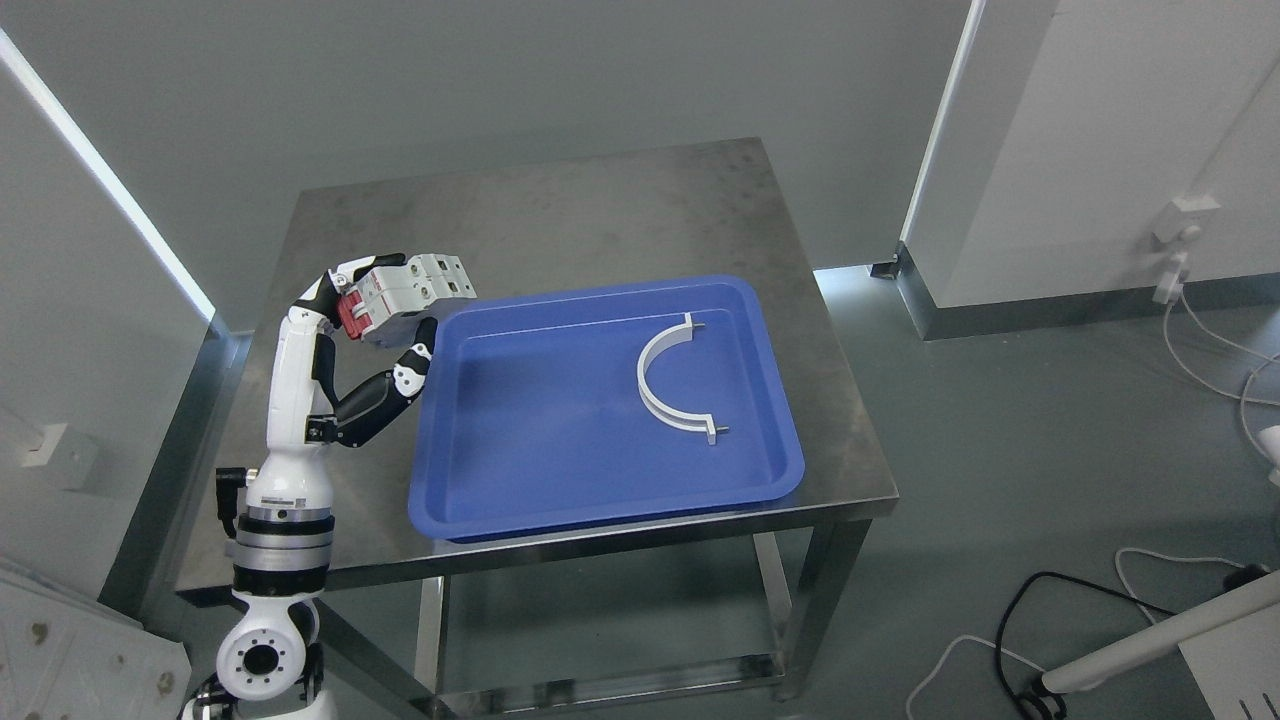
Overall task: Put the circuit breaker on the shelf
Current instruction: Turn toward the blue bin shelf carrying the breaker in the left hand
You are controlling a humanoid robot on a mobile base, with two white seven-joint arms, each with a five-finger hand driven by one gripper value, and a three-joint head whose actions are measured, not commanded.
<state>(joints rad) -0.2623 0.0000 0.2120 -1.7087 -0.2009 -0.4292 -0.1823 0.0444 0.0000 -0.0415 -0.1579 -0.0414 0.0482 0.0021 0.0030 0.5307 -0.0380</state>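
Head view: grey room, pale wall panels, steel counter (560, 215) in the middle, cables on the floor at right. Left robot hand (385, 305) is closed around the circuit breaker (405, 290), a white block with a red end, held above the counter just off the top-left corner of the blue tray (600, 500). Fingers wrap over the top, thumb underneath. Right arm not in view.

No shelf visible here, so my read is carry phase: keep the grip firm and the breaker level, lift clear before swinging away.

Only other item is a white half-ring clamp (672, 380) lying in the tray, well apart from the hand. Tray rim is nearest, just beside the thumb; a low exit could clip it. Counter's lower frame is bare rails.
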